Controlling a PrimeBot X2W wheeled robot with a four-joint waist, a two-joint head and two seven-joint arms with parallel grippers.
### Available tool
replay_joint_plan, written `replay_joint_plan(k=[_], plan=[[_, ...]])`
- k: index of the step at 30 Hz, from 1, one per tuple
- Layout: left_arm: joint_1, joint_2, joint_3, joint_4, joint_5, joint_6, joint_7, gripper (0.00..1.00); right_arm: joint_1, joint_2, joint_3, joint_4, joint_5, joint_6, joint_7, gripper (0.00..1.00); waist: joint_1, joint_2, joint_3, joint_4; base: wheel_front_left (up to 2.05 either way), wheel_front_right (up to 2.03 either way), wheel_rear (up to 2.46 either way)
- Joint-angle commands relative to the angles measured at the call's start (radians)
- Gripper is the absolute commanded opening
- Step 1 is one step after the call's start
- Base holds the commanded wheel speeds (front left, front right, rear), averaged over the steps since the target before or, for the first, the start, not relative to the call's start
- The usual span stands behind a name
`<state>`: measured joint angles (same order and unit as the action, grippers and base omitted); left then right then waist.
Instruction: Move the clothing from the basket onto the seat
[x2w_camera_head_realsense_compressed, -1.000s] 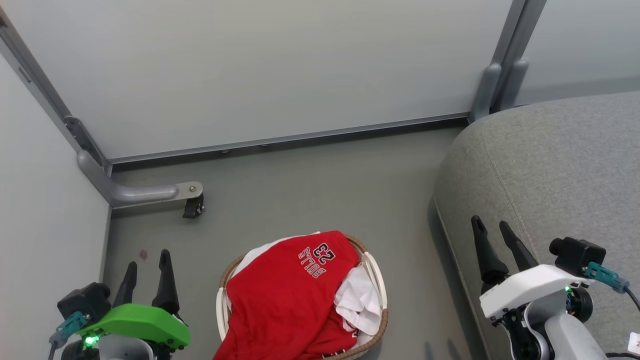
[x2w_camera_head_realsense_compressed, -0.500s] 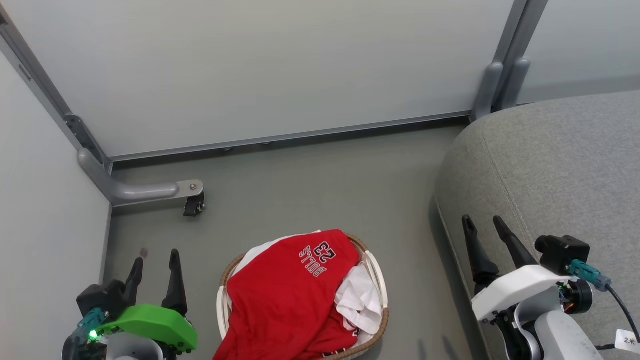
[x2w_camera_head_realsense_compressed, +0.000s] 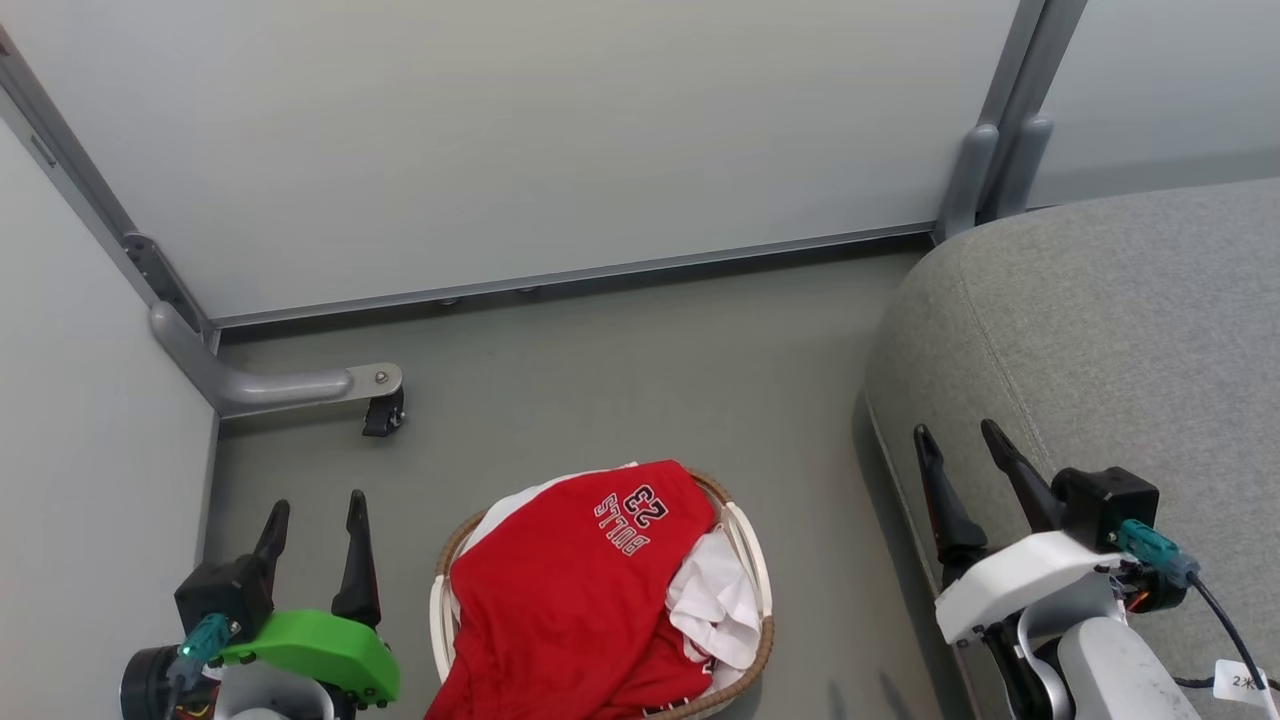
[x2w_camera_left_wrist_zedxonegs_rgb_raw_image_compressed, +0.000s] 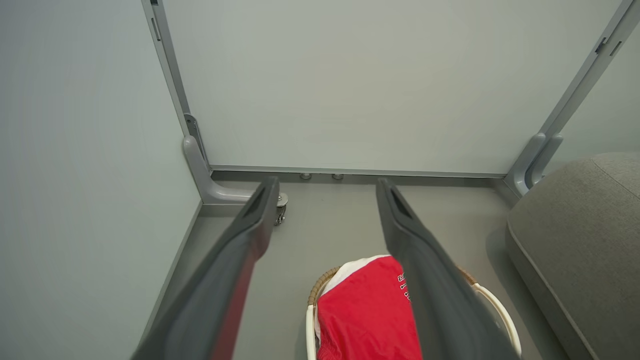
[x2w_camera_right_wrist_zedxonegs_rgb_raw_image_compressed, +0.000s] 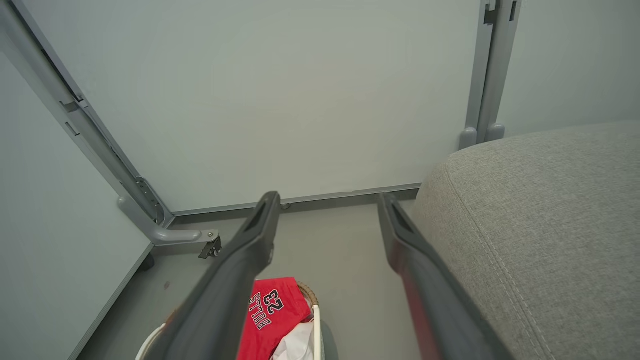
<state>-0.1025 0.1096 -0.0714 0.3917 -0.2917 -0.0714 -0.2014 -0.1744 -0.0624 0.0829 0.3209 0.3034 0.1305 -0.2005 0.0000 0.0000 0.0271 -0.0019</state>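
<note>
A red garment (x2w_camera_head_realsense_compressed: 570, 600) lettered "BULLS 23" lies heaped over the white basket (x2w_camera_head_realsense_compressed: 752, 560) with its brown woven rim, on the floor at the bottom middle of the head view. White cloth (x2w_camera_head_realsense_compressed: 715, 605) shows beside it in the basket. The grey seat (x2w_camera_head_realsense_compressed: 1110, 330) fills the right side. My left gripper (x2w_camera_head_realsense_compressed: 315, 505) hangs open left of the basket, nothing between its fingers. My right gripper (x2w_camera_head_realsense_compressed: 955, 430) stands open over the seat's left edge, empty. The garment (x2w_camera_left_wrist_zedxonegs_rgb_raw_image_compressed: 367, 315) and basket (x2w_camera_left_wrist_zedxonegs_rgb_raw_image_compressed: 495, 302) also show in the left wrist view; the garment (x2w_camera_right_wrist_zedxonegs_rgb_raw_image_compressed: 267, 315) and seat (x2w_camera_right_wrist_zedxonegs_rgb_raw_image_compressed: 545, 210) in the right wrist view.
Grey partition panels wall in the back and left. A panel foot with a black caster (x2w_camera_head_realsense_compressed: 383, 410) juts onto the floor at the left. Grey floor (x2w_camera_head_realsense_compressed: 640, 370) lies open between basket, panels and seat.
Both grippers have drifted slightly: the left one to the right, the right one to the left and up. The basket and garments lie as before.
</note>
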Motion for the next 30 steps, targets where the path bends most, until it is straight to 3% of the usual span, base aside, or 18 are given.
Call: replay_joint_plan(k=[1,15,30], plan=[[-0.009,0.001,0.004,-0.007,0.027,0.001,-0.008,1.0,-0.017,-0.002,-0.004,-0.01,-0.03,0.0,-0.01,1.0,0.0,0.0,0.0,0.0,0.0,0.0,0.0],[-0.005,-0.025,0.021,0.014,0.115,-0.03,-0.036,1.0,-0.022,0.011,-0.039,-0.025,-0.13,0.0,-0.038,1.0,0.0,0.0,0.027,-0.002,0.0,0.0,0.0],[-0.142,-0.03,-0.024,0.096,0.202,-0.06,-0.064,1.0,-0.122,0.01,-0.004,-0.079,-0.193,0.0,-0.065,1.0,0.0,0.0,0.256,-0.054,0.0,0.0,0.0]])
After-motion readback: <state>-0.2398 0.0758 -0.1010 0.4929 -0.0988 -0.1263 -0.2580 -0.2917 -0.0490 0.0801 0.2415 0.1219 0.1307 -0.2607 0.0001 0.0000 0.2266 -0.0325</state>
